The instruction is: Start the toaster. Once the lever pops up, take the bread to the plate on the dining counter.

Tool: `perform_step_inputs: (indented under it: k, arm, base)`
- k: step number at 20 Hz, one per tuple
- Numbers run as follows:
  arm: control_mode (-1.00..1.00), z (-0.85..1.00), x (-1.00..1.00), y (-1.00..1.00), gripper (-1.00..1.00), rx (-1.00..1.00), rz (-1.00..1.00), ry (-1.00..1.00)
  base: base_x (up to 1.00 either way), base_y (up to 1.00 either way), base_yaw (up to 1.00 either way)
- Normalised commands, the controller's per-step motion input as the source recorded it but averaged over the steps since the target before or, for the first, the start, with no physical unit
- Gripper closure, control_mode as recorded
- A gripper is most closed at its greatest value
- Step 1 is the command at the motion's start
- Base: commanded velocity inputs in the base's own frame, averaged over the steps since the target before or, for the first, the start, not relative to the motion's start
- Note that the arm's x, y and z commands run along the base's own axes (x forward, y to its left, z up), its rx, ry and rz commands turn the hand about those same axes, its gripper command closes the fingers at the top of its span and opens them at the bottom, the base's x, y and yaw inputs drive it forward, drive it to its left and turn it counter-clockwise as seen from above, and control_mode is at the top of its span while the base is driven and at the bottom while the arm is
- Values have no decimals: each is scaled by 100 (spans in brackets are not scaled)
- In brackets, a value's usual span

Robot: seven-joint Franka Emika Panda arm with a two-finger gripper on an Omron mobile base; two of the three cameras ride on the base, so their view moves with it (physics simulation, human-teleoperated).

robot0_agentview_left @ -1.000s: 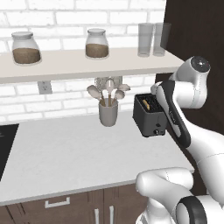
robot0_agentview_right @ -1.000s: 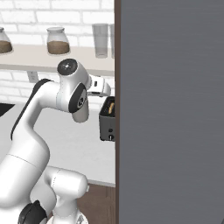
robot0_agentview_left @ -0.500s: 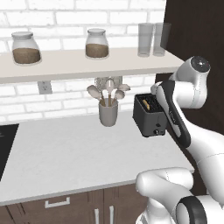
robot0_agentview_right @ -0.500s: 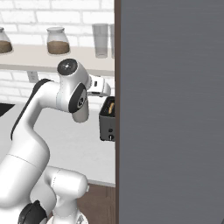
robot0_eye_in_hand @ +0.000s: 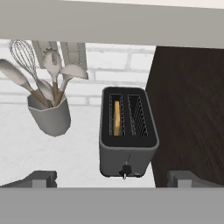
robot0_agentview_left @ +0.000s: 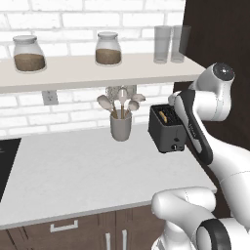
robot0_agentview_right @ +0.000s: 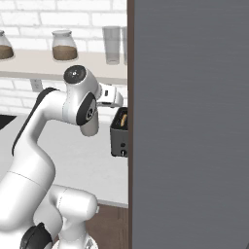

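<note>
Starting at the far left of the left base view, a dark stove edge point(robot0_agentview_left: 6, 166) sits at the end of the pale counter point(robot0_agentview_left: 73, 171), with a wall socket point(robot0_agentview_left: 48, 97) on the white brick above it. On the long shelf point(robot0_agentview_left: 73, 71) stand two lidded jars of brown stuff, one at the left point(robot0_agentview_left: 28, 53) and one nearer the middle point(robot0_agentview_left: 108, 49), and then two clear glasses point(robot0_agentview_left: 171, 43) side by side at the right end. Under the shelf a grey cup point(robot0_agentview_left: 120, 126) holds pale spoons and a whisk; it stands on the counter, near the toaster point(robot0_agentview_left: 167, 128) but apart from it. The toaster is a dark box with two slots on top and a small knob low on its front, standing close to the dark wall panel point(robot0_agentview_left: 219, 34) on its right. The bread point(robot0_agentview_left: 167, 116) sits upright down in one slot; in the hand view it is the left slot, and its tan edge shows below the rim.

The white arm point(robot0_agentview_left: 195, 127) bends across just right of the toaster. In the hand view the claw point(robot0_eye_in_hand: 113, 179) hangs above and in front of the toaster, its two dark tips spread as wide as they go, one at either side of the toaster's front, with nothing between them and touching nothing.

In the right base view a tall grey panel point(robot0_agentview_right: 189, 121) hides the right half of the toaster.
</note>
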Motion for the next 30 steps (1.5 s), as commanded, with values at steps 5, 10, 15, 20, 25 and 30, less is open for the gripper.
perform_step_inputs:
  k: [5, 10, 15, 20, 25, 30]
  arm:
    - [-100, 0, 0, 0, -100, 0, 0, 0]
    - [-100, 0, 0, 0, -100, 0, 0, 0]
    - [-100, 0, 0, 0, -100, 0, 0, 0]
    - [-100, 0, 0, 0, -100, 0, 0, 0]
    - [-100, 0, 0, 0, -100, 0, 0, 0]
    - [-100, 0, 0, 0, -100, 0, 0, 0]
  base:
    - [0, 0, 0]
    - [0, 0, 0]
    - [0, 0, 0]
    - [0, 0, 0]
    - [0, 0, 0]
    - [0, 0, 0]
